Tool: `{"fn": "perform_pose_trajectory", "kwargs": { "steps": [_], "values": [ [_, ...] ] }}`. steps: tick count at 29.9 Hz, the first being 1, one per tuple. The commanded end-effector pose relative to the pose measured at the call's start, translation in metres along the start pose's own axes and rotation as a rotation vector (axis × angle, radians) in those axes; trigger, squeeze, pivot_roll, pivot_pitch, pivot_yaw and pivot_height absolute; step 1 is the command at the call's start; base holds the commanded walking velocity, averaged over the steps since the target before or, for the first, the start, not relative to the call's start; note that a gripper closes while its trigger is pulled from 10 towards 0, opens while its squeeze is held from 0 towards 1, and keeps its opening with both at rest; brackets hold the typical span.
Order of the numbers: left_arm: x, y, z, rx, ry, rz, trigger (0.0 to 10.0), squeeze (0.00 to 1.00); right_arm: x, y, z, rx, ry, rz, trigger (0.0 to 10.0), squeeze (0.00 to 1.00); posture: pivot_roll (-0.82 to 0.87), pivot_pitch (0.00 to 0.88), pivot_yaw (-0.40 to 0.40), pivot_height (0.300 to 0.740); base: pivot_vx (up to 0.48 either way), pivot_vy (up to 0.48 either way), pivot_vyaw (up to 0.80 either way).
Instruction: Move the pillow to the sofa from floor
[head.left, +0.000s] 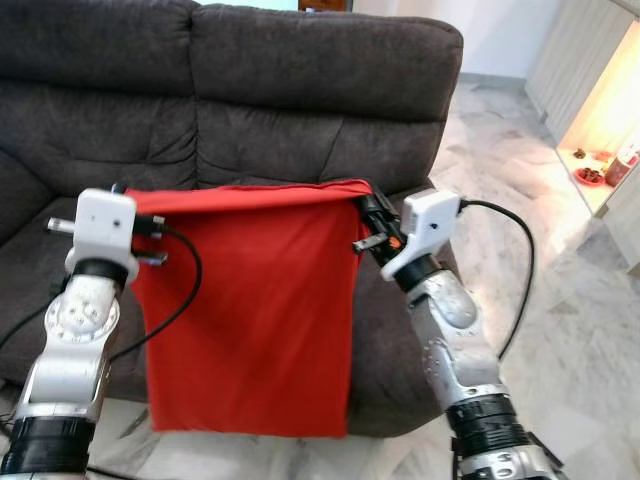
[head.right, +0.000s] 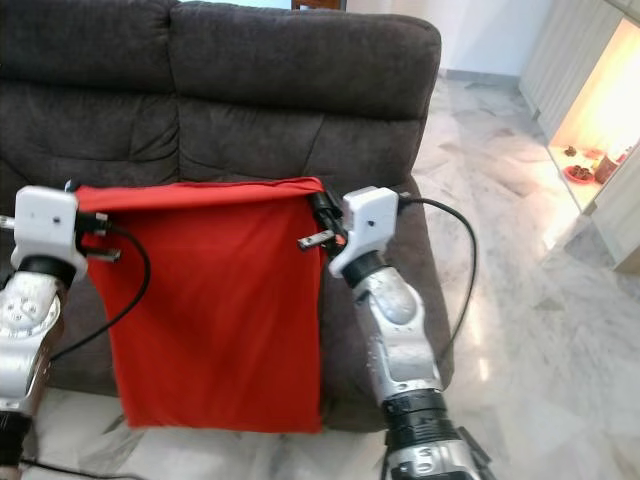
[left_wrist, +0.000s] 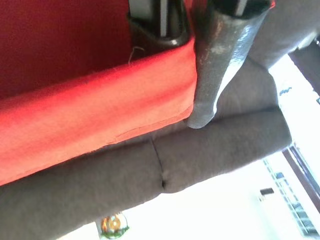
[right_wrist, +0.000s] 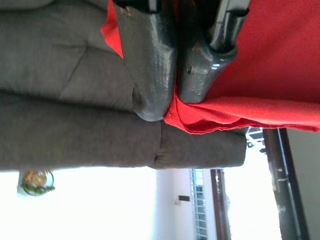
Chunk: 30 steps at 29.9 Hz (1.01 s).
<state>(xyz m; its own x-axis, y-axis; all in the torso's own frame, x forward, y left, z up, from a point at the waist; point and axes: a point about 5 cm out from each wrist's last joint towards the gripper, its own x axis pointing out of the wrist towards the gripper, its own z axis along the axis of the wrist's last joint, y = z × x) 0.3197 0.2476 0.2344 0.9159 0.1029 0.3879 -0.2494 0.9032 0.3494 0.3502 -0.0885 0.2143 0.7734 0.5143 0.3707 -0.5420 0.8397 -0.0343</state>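
Since I've got both grippers, left gripper (head.left: 150, 240) & right gripper (head.left: 368, 228), pinched on the red pillow (head.left: 250, 310) top corners, it hangs flat, off floor, just before the sofa (head.left: 300, 100) seat.

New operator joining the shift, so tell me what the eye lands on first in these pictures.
First, the bright red pillow, hanging flat in the air in front of the dark grey sofa. Next, the two silver arms holding it up by its top corners, the left gripper at one corner and the right gripper at the other, each with its fingers shut on the red fabric. To the right, pale marble floor runs toward a warmly lit shelf.
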Motion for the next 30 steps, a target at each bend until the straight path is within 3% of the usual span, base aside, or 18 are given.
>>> {"fn": "perform_pose_trajectory", "kwargs": {
  "steps": [1,10,23,30],
  "values": [
    [0.004,0.028,0.013,0.012,-0.043,0.110,10.0,0.00,0.007,0.004,0.026,-0.029,-0.113,0.028,10.0,0.00,0.18,0.098,-0.041,0.740,0.315,0.000,0.00],
    [0.010,0.031,0.025,0.014,-0.074,0.120,10.0,0.00,0.008,0.009,0.029,-0.016,-0.121,0.063,10.0,0.00,0.18,0.100,-0.041,0.740,0.325,0.000,0.49],
    [0.020,0.027,0.032,0.011,-0.079,0.081,10.0,0.00,0.018,-0.004,0.040,-0.019,-0.146,-0.025,10.0,0.00,0.18,0.103,-0.035,0.740,0.343,0.000,0.00],
    [0.028,0.029,0.036,0.012,-0.085,0.064,10.0,0.00,0.029,-0.021,0.049,-0.051,-0.163,-0.129,10.0,0.00,0.18,0.103,-0.030,0.740,0.354,0.000,0.00]
  ]
}}
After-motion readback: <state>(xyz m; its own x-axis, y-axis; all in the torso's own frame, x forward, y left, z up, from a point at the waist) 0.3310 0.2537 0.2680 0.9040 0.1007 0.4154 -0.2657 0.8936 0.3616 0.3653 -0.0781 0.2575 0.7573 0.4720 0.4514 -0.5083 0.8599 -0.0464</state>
